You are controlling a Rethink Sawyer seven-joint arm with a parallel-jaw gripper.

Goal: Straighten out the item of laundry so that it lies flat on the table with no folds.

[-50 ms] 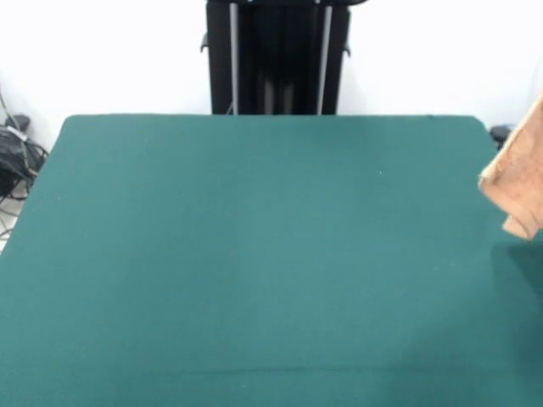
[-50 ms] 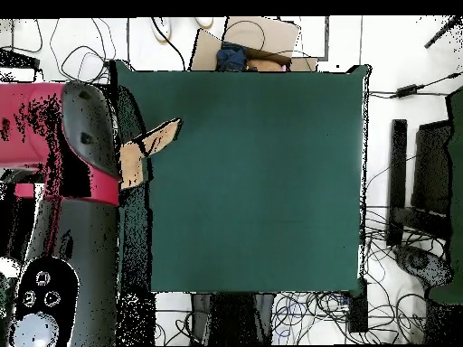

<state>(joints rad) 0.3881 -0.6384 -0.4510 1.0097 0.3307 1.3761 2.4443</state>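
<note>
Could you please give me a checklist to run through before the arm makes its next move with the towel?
1. Towel flat on the table: not ok. The towel hangs bunched in the air at the table's edge.
2. Towel held up by the arm: ok. In the overhead view it sticks out from the end of the arm.
3. Gripper state: ok. It is closed on the towel.
4. Landing area on the table: ok. Bare green surface shows in both views.
5. Towel over the table: not ok. It hangs at the very edge, barely over the surface.
6. Folds: not ok. The towel looks doubled over.
</note>
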